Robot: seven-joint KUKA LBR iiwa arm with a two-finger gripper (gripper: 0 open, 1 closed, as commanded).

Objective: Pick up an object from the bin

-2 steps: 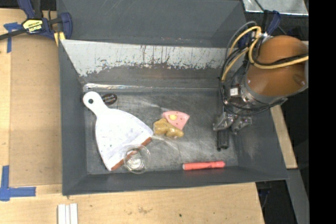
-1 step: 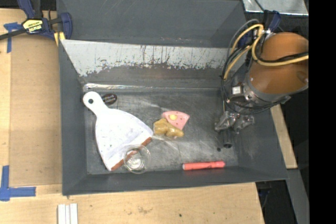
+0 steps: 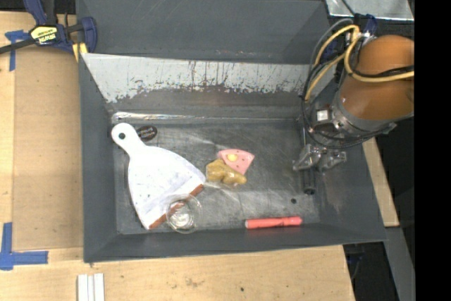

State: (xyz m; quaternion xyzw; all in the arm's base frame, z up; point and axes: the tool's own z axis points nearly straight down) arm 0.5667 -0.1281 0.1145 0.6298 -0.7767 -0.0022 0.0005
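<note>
My gripper hangs low at the right end of the bin, near the right wall, its dark fingertip pointing down at the bare floor. A red marker pen lies flat along the front wall, below and left of the gripper and apart from it. A pink and yellow soft toy sits in the middle of the bin floor, well to the gripper's left. Nothing shows between the fingers.
A white dustpan-shaped scoop with a round handle lies at the left. A small clear cup rests at its front edge. A dark round disc lies by the handle. The arm's orange cover and cables hang over the right rim.
</note>
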